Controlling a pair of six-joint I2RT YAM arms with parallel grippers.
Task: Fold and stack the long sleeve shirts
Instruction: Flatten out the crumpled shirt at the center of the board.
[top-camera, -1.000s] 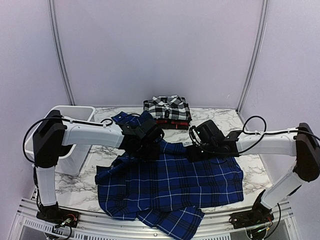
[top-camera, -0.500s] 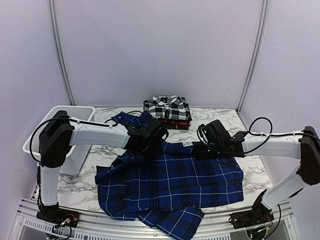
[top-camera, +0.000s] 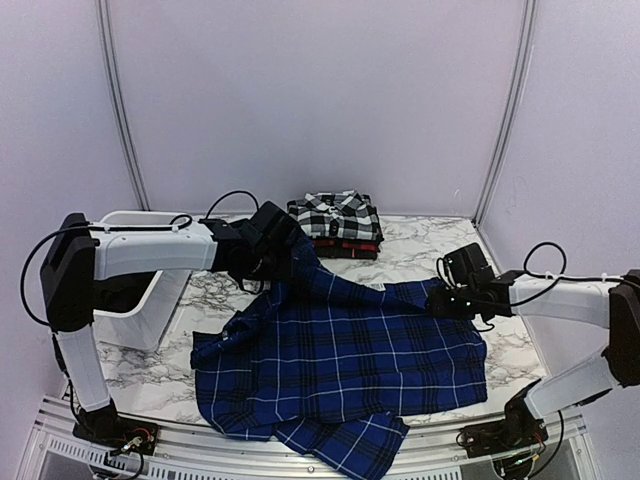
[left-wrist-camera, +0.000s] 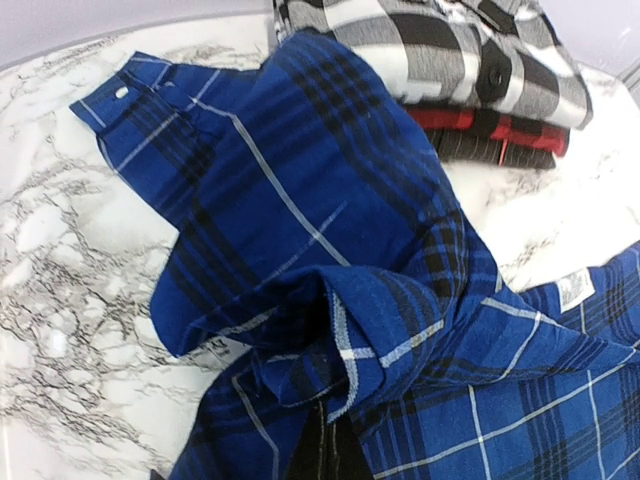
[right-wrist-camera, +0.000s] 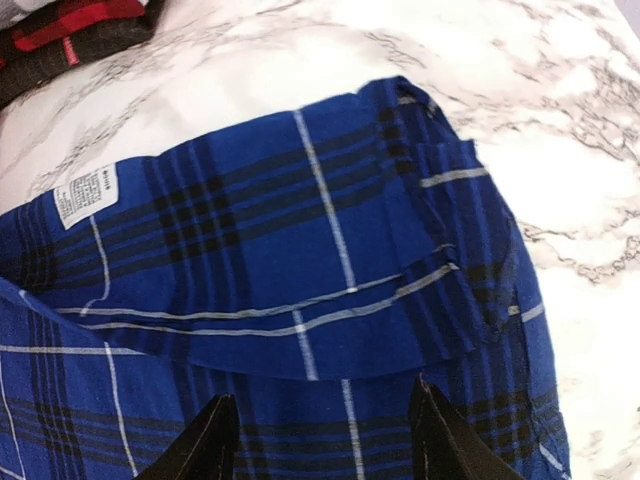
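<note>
Mid-fold on blue shirt (top-camera: 340, 370): spread flat on table (top-camera: 420, 240), hem at right side. Right gripper (right-wrist-camera: 322, 392) spread wide over the far hem corner near the label, nothing visibly pinched. Left gripper (top-camera: 285, 262) pressed together on bunched cloth by the sleeve, raised toward far left. Farther back, black-and-white shirt (top-camera: 335, 212) folded atop red-and-black shirt (top-camera: 345, 243). Next, probably: clamp right on hem corner, then carry both sides across evenly.

1. This is a robotics lab test booth.
2. Plain pale walls (top-camera: 310, 100) framed by metal poles (top-camera: 118, 110) enclose one marble-patterned counter (top-camera: 430, 240).
3. Two white robot arms (top-camera: 150, 250) with loose black cables (top-camera: 230, 193) are bolted to a metal rail (top-camera: 180, 445) at its near edge.
</note>
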